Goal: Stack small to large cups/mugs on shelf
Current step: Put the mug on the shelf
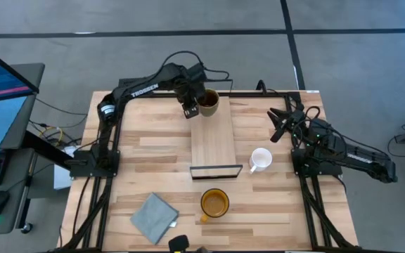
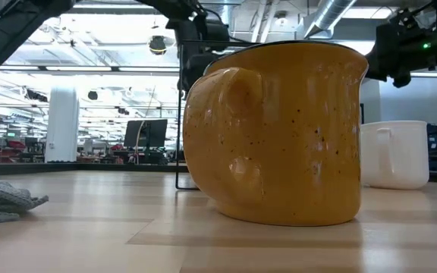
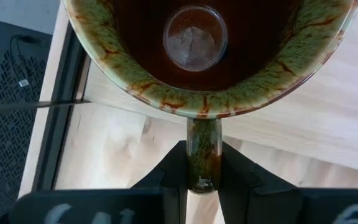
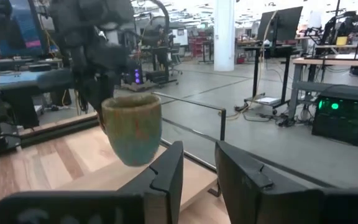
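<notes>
**Olive Mug Up at the Far End of the Shelf**

While clamped by its handle in the left gripper (image 1: 190,107), olive mug (image 1: 208,102) hanging at the far end of the shelf (image 1: 213,140), mouth up. Fingers (image 3: 173,168) pinched tight on either side of the thin green handle, seen plainly in the left wrist view; glossy brown inside, mottled green rim. From the right wrist view, mug (image 4: 132,127) clear of the wood, base lifted off the plank, a gap of air beneath. Left arm stretched in from the table's left rear corner, wrist bent down over the plank's far edge.

Over on the right, right gripper (image 1: 280,125) parked above the table's right side, well apart from the shelf, pointed toward it. Fingers (image 4: 166,174) standing a little apart, nothing between them.

Small white mug (image 1: 260,159) sitting on the tabletop just beside the shelf's near right corner, handle toward the near edge. Yellow-orange mug (image 1: 215,203) upright on the table just in front of the shelf's black wire frame (image 1: 216,171), filling the low view, handle turned toward the camera. Grey-blue cloth (image 1: 153,216) lying flat near the front left, well clear of the mugs.

Shelf itself lengthwise down the table's middle, bare of mugs, wire frame at the near end.
</notes>
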Available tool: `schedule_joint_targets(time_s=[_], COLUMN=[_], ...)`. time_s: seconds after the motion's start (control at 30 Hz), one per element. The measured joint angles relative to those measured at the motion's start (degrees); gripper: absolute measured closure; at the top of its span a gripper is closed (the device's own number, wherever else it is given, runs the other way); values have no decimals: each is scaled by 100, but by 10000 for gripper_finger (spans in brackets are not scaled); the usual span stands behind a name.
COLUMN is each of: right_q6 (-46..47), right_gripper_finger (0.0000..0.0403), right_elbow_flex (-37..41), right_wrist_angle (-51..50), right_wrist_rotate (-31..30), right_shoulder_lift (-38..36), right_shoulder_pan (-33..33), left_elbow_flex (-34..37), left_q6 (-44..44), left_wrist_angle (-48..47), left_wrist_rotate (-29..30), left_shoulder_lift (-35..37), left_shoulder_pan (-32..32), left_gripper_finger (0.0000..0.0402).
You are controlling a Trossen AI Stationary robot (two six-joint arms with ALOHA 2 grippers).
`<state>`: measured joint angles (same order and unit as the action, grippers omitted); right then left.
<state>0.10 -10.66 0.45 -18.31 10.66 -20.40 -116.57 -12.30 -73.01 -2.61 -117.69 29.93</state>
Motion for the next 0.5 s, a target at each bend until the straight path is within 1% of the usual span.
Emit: schedule_joint_targets(time_s=[0.1,0.23,0.37,0.5], right_q6=[0,-2,-2,-2], right_gripper_finger=[284,284,284,284], right_elbow_flex=[0,0,0,0], right_wrist_angle=[1,-1,-1,-1], right_wrist_rotate=[0,0,0,0], right_shoulder_lift=[2,2,2,2], right_shoulder_pan=[0,-1,-1,-1], left_elbow_flex=[0,1,1,2], left_q6=[-150,-480,-908,-1215], left_wrist_angle=[29,170,462,453], left_wrist_rotate=[210,242,56,-89], left_shoulder_lift=[-110,-157,-157,-155], left_shoulder_pan=[35,106,108,90], left_gripper_finger=[359,359,359,359])
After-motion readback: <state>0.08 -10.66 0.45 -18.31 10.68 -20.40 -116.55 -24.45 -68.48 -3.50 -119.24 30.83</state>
